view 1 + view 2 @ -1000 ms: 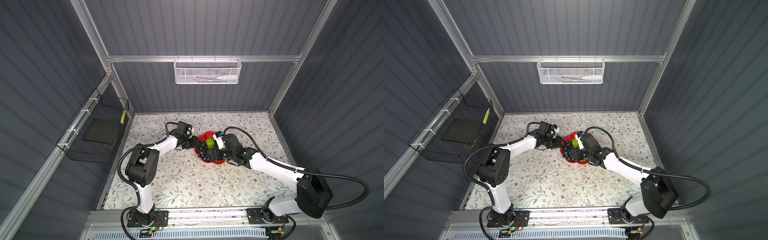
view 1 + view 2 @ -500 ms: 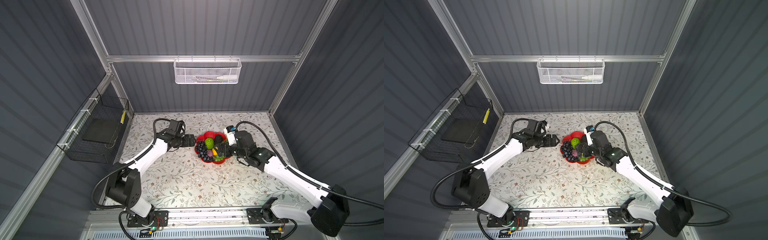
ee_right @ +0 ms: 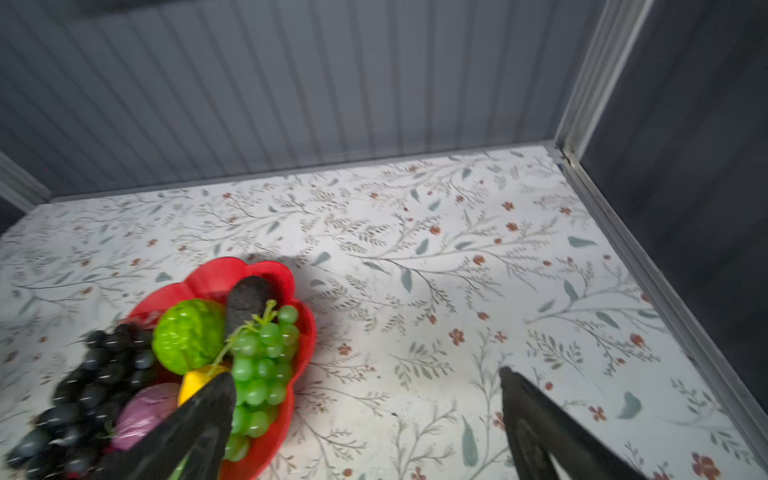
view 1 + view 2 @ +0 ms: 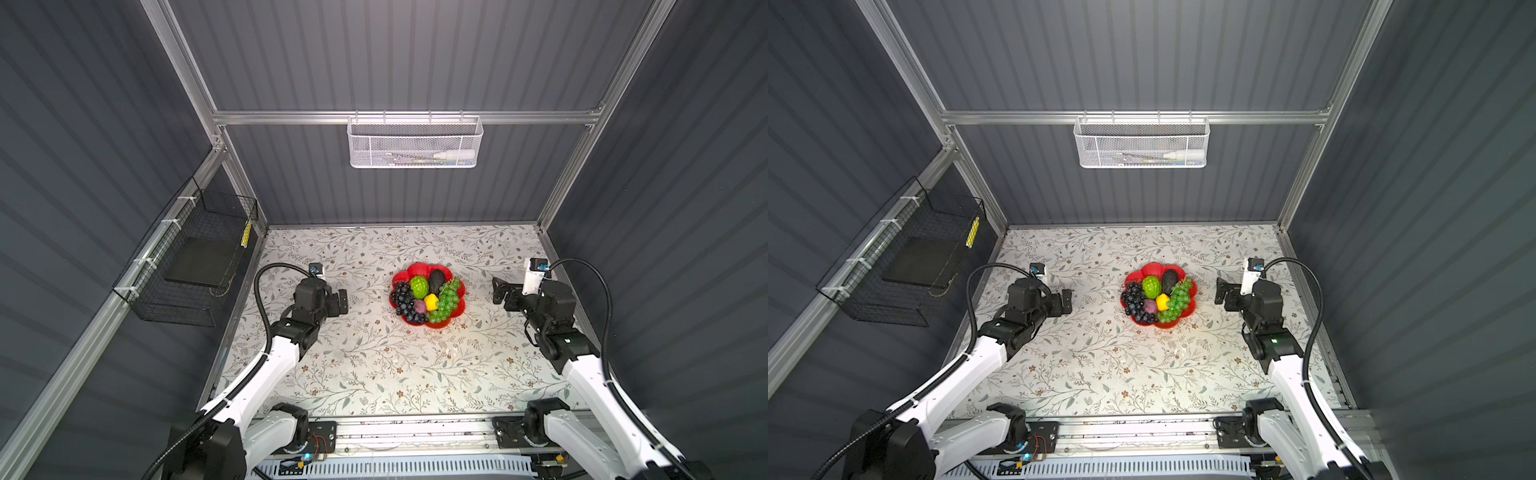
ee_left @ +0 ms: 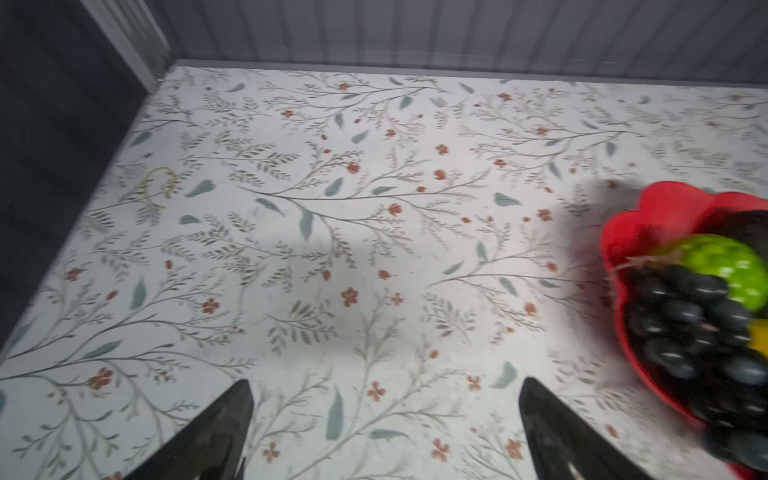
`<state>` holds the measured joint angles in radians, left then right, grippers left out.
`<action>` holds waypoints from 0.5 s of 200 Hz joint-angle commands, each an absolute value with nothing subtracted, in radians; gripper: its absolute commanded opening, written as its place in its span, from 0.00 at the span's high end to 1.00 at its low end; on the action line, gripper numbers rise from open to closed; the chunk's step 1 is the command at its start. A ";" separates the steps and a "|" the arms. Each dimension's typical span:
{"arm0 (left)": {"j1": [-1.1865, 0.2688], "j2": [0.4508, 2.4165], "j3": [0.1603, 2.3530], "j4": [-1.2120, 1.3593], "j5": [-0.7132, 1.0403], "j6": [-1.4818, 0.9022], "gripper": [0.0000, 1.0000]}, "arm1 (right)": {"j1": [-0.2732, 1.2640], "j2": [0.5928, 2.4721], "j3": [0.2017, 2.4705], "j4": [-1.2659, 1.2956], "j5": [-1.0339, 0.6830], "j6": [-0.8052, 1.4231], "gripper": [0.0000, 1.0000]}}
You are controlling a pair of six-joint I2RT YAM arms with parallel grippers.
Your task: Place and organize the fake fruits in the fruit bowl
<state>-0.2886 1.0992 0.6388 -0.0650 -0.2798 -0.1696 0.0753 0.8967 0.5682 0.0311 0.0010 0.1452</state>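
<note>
Both arms pulled back from bowl point(image 4: 419, 268). Left gripper point(image 4: 342, 302), right gripper point(image 4: 498, 291) now wide, empty. All six fruits point(image 4: 431, 301) sit in bowl. Task judged complete.

Top views look down from overhead; low wrist views share the fruit bowl point(image 5: 665, 205).

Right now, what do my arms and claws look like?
The left arm and right arm match: white links, black joints. The left claw and right claw are black, with tapering pointed fingers. A black ribbed cable loops along each arm, and a white camera block sits at each wrist.
</note>
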 commanded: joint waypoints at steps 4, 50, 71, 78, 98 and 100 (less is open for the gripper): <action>-0.201 1.159 0.528 0.177 -0.403 -0.070 0.00 | 0.015 0.953 0.519 0.237 -0.037 0.142 0.01; -0.119 1.360 0.431 0.515 -0.353 -0.003 0.00 | -0.006 1.047 0.330 0.607 0.027 0.080 0.01; -0.098 1.451 0.416 0.671 -0.331 -0.011 0.00 | -0.034 1.159 0.273 0.787 0.043 0.081 0.01; -0.098 1.465 0.419 0.695 -0.327 -0.007 0.00 | -0.041 1.200 0.272 0.824 0.047 0.076 0.01; -0.085 1.543 0.444 0.798 -0.315 0.006 0.00 | -0.056 1.330 0.273 0.970 0.028 0.059 0.01; -0.078 1.550 0.453 0.790 -0.305 0.001 0.00 | -0.060 1.340 0.279 0.969 0.027 0.061 0.01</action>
